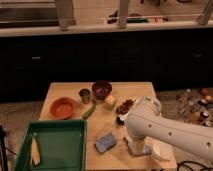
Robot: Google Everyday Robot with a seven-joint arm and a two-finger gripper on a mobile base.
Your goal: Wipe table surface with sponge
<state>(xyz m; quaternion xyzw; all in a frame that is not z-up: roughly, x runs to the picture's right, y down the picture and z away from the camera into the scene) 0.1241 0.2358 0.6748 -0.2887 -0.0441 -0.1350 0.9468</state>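
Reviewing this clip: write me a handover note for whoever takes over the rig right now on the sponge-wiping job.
Pincer: open, holding nothing as far as can be seen. It is low over the front right of the table, next to the greyish-blue block, and mostly hidden under the white arm.
Sponge: lies flat on the table surface, front centre, just right of the green tray and left of the pincer, untouched.
Done: nothing visible; the sponge is not grasped and no wiping has begun.
Left: move to the sponge, grasp it, then wipe the table surface.
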